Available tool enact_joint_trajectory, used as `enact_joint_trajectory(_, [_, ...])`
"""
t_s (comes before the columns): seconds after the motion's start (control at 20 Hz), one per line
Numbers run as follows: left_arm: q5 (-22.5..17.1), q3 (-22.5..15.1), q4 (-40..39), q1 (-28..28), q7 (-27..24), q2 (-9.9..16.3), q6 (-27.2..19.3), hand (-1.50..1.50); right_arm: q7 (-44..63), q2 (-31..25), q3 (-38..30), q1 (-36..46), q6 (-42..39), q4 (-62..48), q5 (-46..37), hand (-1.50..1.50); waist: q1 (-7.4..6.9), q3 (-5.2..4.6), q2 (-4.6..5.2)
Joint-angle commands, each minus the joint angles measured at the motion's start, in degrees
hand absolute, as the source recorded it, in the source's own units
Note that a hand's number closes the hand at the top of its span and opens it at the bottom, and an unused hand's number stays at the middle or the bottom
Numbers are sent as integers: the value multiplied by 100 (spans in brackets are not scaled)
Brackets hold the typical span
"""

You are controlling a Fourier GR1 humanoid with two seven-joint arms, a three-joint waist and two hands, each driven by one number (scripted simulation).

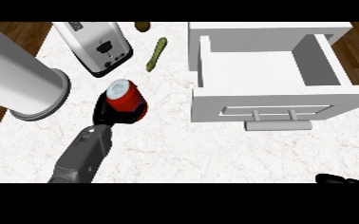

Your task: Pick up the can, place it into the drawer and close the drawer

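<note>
Can [123,96] upright near counter [210,152] centre, left hand [112,116] curled around it, drawer [270,73] open at right edge, right hand [336,179] at lower right corner, finger state not discernible

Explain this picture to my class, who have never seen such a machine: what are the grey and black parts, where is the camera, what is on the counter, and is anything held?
The camera looks steeply down from a humanoid robot's head. The grey forearm ending in a black left hand belongs to the robot; its fingers curl round a red can. Only the tip of the right hand shows at the lower right edge. On the pale counter are a toaster, a tall metal cylinder, a green pickle-like vegetable and a small brown item. At right a white drawer stands open, with nothing visible inside.
</note>
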State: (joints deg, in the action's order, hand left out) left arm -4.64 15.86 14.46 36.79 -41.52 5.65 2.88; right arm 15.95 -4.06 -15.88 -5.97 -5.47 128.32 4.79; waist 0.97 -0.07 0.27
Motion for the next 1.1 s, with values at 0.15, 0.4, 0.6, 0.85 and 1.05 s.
enact_joint_trajectory(0.15, [-128, -29, 299, 407, 357, -272, -193, 150, 108, -198, -274, 157, -38, -84, 174, -150, -27, 4, -12])
enact_joint_trajectory(0.4, [-133, -487, 1598, 80, 1184, -473, -244, 150, 367, -129, -278, -105, 51, 554, 98, -150, -122, 11, -64])
enact_joint_trajectory(0.6, [-59, -725, 2289, 471, 1860, -460, -568, 150, 138, -252, -438, -82, -104, 106, 181, -150, -124, 13, -66])
enact_joint_trajectory(0.85, [-300, -1197, 3107, 932, 3124, -561, -910, 150, 26, -142, -359, -46, -67, 18, 97, -150, -115, 12, -61])
enact_joint_trajectory(1.05, [-524, -1611, 4004, 878, 3758, -563, -1118, 150, 32, -113, -247, -20, -27, 83, -97, -150, -111, 10, -58])
